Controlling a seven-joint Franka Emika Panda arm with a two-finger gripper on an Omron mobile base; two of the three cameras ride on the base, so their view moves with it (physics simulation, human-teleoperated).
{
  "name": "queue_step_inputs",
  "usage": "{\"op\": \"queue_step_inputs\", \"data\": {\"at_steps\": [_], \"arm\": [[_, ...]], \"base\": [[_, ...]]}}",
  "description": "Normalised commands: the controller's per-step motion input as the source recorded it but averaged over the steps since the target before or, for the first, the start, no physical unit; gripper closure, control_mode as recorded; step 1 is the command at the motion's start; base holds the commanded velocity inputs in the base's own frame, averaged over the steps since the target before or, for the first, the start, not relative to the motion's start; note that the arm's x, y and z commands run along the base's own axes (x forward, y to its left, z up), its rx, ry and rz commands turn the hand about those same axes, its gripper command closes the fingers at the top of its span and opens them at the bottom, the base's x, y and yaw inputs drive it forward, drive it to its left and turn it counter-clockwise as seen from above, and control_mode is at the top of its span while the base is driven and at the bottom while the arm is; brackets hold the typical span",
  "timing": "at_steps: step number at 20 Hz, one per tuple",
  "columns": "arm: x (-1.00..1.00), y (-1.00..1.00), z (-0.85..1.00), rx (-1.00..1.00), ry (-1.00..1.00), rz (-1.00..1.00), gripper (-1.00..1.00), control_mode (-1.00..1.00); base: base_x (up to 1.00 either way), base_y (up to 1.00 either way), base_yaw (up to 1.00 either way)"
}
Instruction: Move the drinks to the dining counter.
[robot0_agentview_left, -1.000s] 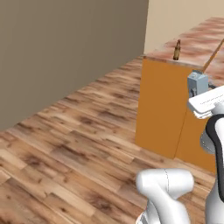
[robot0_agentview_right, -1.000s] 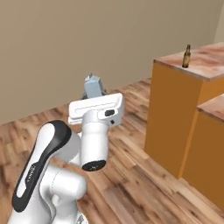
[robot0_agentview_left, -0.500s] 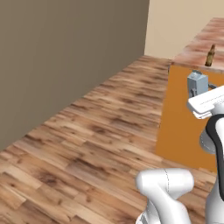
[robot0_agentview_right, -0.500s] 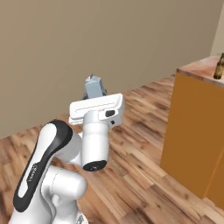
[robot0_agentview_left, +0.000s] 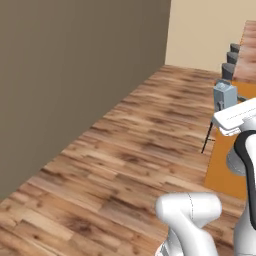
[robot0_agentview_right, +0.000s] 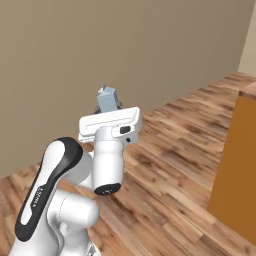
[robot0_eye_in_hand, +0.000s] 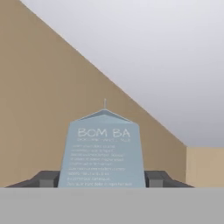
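Hand (robot0_eye_in_hand: 103, 179) apparently grips pale carton (robot0_eye_in_hand: 103, 151) upright.

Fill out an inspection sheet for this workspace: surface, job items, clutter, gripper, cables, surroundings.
Surface: wood plank floor; orange counter side at right.
Job's things: pale blue-grey carton held upright in the gripper, printed face toward the hand camera.
Clutter: nothing seen.
Grippers: gripper shut on the carton, fingers on either side of it, raised above the arm.
Cables: nothing seen.
Surroundings: plain tan wall; grey bar stools along the counter.
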Motion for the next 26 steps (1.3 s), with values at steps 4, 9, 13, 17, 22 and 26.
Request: {"op": "queue_step_inputs", "data": {"at_steps": [4,9,13,17,22,26], "arm": [[0.00,0.00,0.00,0.00,0.00,0.00,1.00,1.00],[0.00,0.00,0.00,0.00,0.00,0.00,1.00,1.00],[0.00,0.00,0.00,0.00,0.00,0.00,1.00,1.00],[0.00,0.00,0.00,0.00,0.00,0.00,1.00,1.00],[0.00,0.00,0.00,0.00,0.00,0.00,1.00,1.00],[0.00,0.00,0.00,0.00,0.00,0.00,1.00,1.00]], "base": [[0.87,1.00,-0.23],[1.00,1.00,-0.37],[0.72,0.79,-0.69],[0.42,0.52,-0.83],[0.22,0.35,-0.89],[0.31,0.44,-0.84]]}}
